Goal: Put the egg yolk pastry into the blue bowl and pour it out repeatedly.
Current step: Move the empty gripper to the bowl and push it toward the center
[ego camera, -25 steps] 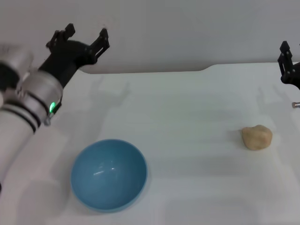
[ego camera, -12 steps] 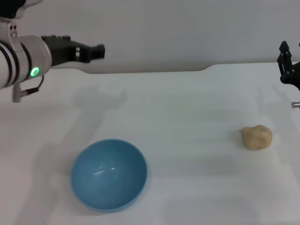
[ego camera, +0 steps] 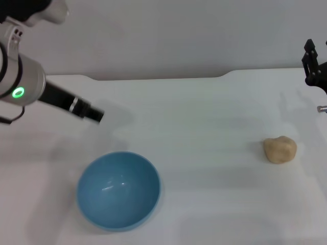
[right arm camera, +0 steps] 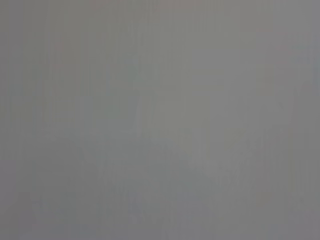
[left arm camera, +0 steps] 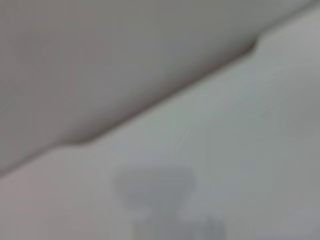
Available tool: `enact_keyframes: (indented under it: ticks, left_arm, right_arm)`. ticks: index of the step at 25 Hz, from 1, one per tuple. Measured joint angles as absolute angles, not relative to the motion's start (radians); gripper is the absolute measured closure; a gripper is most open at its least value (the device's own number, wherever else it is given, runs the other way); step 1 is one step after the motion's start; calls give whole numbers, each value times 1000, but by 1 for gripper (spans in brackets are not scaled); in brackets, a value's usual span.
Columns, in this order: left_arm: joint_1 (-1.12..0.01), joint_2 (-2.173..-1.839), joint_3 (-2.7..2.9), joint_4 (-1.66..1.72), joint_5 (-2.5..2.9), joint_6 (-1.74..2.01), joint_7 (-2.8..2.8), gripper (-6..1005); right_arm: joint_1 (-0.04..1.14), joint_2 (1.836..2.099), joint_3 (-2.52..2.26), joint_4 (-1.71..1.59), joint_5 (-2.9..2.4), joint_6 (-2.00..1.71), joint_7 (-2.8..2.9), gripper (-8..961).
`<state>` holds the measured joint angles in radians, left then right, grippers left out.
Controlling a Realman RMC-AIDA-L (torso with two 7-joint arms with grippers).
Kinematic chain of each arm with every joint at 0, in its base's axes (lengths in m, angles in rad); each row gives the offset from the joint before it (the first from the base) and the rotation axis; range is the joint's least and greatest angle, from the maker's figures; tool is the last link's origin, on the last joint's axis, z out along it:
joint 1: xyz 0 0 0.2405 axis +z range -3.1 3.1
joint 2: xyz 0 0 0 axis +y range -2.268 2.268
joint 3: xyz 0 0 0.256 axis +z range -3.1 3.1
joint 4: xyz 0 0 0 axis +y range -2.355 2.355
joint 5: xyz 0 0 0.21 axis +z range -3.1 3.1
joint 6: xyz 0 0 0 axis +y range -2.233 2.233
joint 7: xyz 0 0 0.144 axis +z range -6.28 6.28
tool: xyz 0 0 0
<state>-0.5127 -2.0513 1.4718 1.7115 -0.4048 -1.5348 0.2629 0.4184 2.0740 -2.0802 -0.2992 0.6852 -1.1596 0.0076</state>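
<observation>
Here, at the lower left of the head frame and nearest the camera, the blue bowl (ego camera: 118, 190) sits upright and empty on the white counter (ego camera: 204, 122). Farther back at the right, well apart from the bowl, the egg yolk pastry (ego camera: 280, 149) lies alone on the counter, touched by nothing.

Above and behind the bowl, at the left of the frame, the left end effector (ego camera: 87, 111) hangs over the counter, seen edge-on as a dark bar, so whether its fingers are spread or closed cannot be told; nothing shows in its hold. At the far right edge, beyond the pastry, the right end effector (ego camera: 312, 66) is cut off by the frame: dark prongs show, but how far apart they stand cannot be told, and it carries nothing visible. The left wrist view shows only blurred counter and its back edge; the right wrist view shows plain grey.

Judged from this layout, no pastry has yet reached the bowl. The risks lie ahead. The pastry looks lumpy and soft, so a hard pinch might crush or crumble it, while a light one on its rounded sides could let it slip free during the long carry across the counter. The bowl looks smooth and glossy; a poor grip on its rim could let it slide or tip, and the rounded pastry, once poured, may roll toward the counter's edge.
</observation>
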Motion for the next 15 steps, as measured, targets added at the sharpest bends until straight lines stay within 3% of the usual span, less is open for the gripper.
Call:
enact_keyframes:
  ticks: [15]
  left_arm:
    - [-544,-2060,1585,1684,-343,-1725,225,139]
  right_arm:
    - [430,2072,-2080,-296,683,-1160,-1,563]
